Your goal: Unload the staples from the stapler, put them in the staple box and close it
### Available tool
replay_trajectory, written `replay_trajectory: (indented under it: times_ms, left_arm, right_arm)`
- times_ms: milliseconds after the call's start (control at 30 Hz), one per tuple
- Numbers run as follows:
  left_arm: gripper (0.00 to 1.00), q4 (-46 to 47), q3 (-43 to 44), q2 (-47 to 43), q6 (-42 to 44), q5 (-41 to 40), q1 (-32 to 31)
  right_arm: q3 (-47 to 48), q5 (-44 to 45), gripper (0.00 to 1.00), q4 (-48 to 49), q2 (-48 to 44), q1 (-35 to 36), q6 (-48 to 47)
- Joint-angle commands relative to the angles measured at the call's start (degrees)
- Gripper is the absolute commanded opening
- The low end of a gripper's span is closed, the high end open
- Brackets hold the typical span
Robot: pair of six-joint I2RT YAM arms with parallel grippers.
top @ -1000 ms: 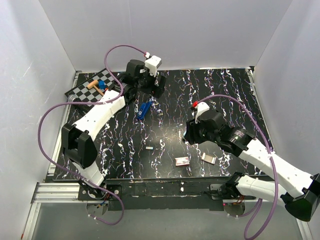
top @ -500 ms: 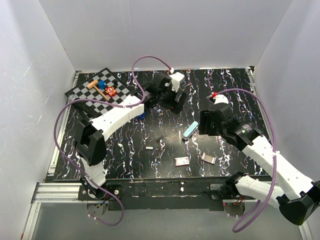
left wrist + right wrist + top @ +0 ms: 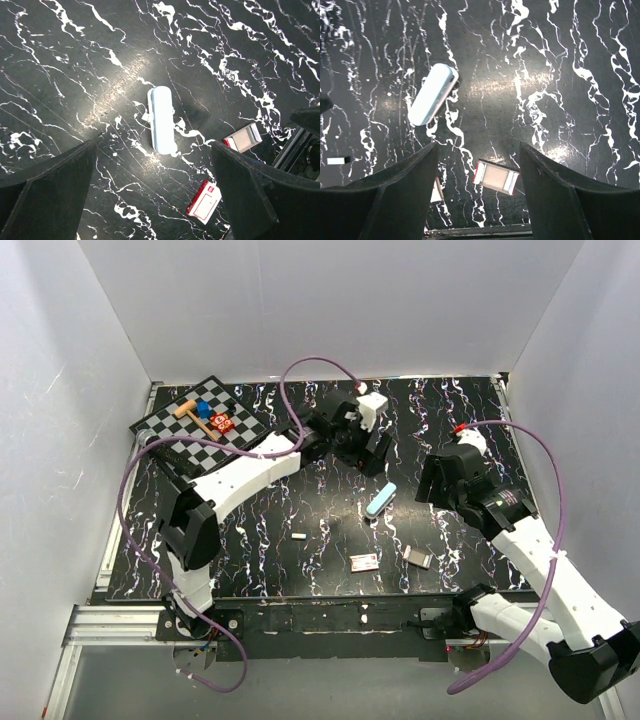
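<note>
The dark blue stapler is hidden; my left arm lies over the spot where it lay. A small whitish staple bar [image 3: 298, 536] lies on the black marbled table [image 3: 300, 580]; it also shows in the right wrist view [image 3: 339, 160]. My left gripper [image 3: 372, 453] is open and empty, above a pale light-blue piece [image 3: 162, 120], with its jaws wide apart [image 3: 155, 200]. My right gripper [image 3: 436, 482] is open and empty [image 3: 477, 200], to the right of that pale piece [image 3: 381, 500].
A red-and-white flat box [image 3: 364, 562] and a tan-grey tile [image 3: 417, 557] lie near the front edge; both show in the left wrist view, the box [image 3: 205, 201] and the tile [image 3: 242, 137]. A checkered board [image 3: 180, 445] with small toys sits at the back left.
My left gripper has swung right from the back left to the middle, and its arm now covers the blue stapler. My right gripper has drawn back to the right, uncovering the pale light-blue piece.
</note>
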Motion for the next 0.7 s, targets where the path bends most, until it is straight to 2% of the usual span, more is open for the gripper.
replay_trajectory:
  times_ms: [0,200,433,667]
  left_arm:
    - [0.98,-3.01,2.78,2.74,-0.09,-5.28,-2.58]
    - [0.98,-3.1,4.1,6.17,0.25,-6.34,-5.12]
    - [0.98,-3.54,5.95,10.21,0.96,-13.79,-8.64]
    - [0.98,-3.18,7.97,14.25,-0.53,-16.09,-10.49]
  right_arm:
    - [-1.86,0.03,0.74,0.56,-1.81,-2.31,1.1]
    - [-2.39,-1.56,0.74,0.74,-2.17,-4.16,0.83]
    - [-3.71,-1.03,0.74,0.83,-3.74,-5.57,2.23]
    - [-4.76,-1.74,0.74,0.83,-5.42,-6.09,2.94]
